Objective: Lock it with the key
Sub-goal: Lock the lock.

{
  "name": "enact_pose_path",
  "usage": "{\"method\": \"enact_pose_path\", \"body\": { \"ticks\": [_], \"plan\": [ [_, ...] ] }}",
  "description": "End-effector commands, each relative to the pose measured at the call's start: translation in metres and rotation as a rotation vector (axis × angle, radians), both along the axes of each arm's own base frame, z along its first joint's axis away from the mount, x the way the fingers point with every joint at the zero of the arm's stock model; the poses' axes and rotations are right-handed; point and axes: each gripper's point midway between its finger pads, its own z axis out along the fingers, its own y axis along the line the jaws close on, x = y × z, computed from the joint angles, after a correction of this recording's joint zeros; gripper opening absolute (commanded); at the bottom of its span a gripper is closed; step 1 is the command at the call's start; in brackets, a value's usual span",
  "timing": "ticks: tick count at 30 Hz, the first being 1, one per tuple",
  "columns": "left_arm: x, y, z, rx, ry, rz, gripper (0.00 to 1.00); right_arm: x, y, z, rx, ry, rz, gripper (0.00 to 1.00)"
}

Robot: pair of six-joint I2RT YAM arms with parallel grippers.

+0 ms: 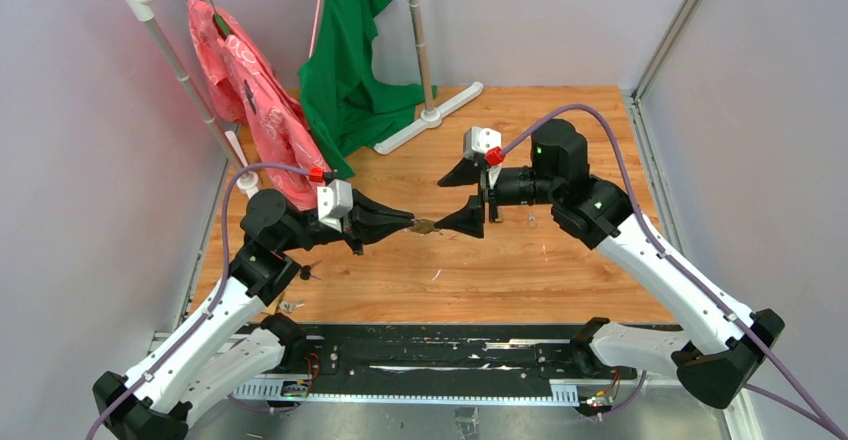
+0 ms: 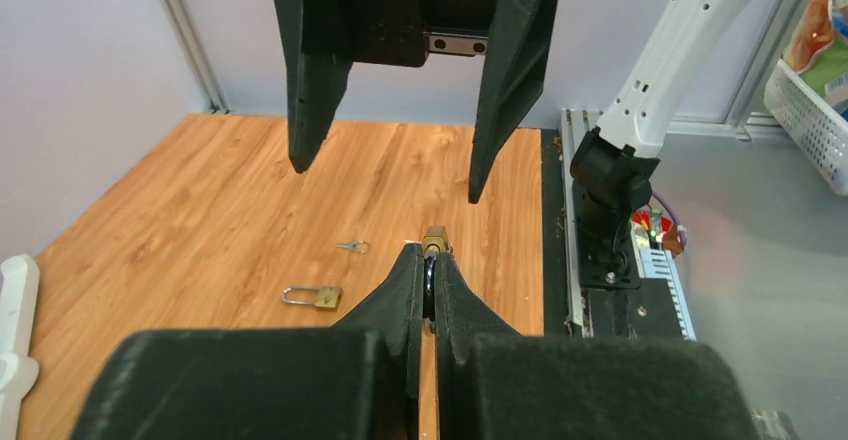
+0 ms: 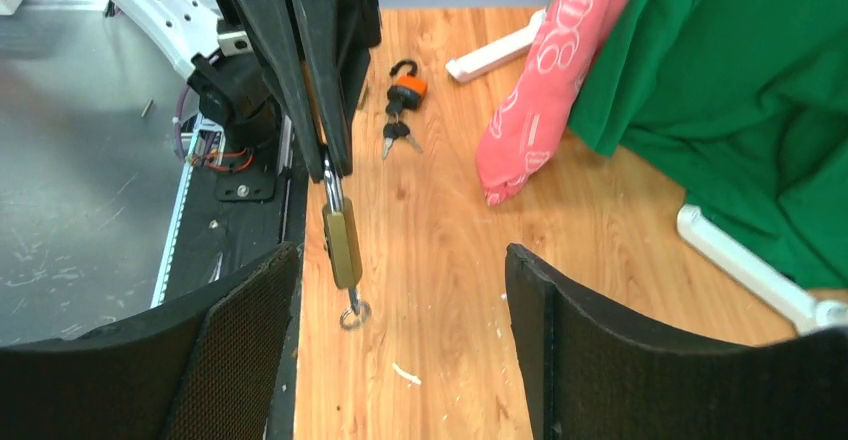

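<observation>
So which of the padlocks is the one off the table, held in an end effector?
The brass padlock, pinched by its shackle in the left end effector. The other brass padlock and the orange padlock lie loose on the wood.

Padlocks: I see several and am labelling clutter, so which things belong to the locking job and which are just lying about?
Job in hand:
brass padlock, held by the shut left pincer
key hanging from its underside
open right pincer facing it

Lying about:
second brass padlock
loose key
orange padlock with keys
pink garment
green garment
</observation>
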Motion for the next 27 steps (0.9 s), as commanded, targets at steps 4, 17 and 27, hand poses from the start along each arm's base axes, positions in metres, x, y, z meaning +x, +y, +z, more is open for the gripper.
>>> {"method": "enact_pose_path", "body": {
  "ticks": [4, 17, 27],
  "plan": [
    [-0.001, 0.004, -0.001, 0.009, -0.011, 0.016, 0.0, 0.001, 0.0, -0.05, -0.054, 0.206, -0.028, 0.62],
    [-0.003, 0.004, -0.001, 0.01, -0.015, 0.01, 0.0, -0.002, 0.015, -0.055, 0.007, 0.212, 0.02, 0.06],
    [0.027, 0.033, 0.012, 0.149, -0.248, 0.171, 0.0, 0.048, -0.027, -0.125, -0.102, 0.324, -0.222, 0.0]
  ]
}}
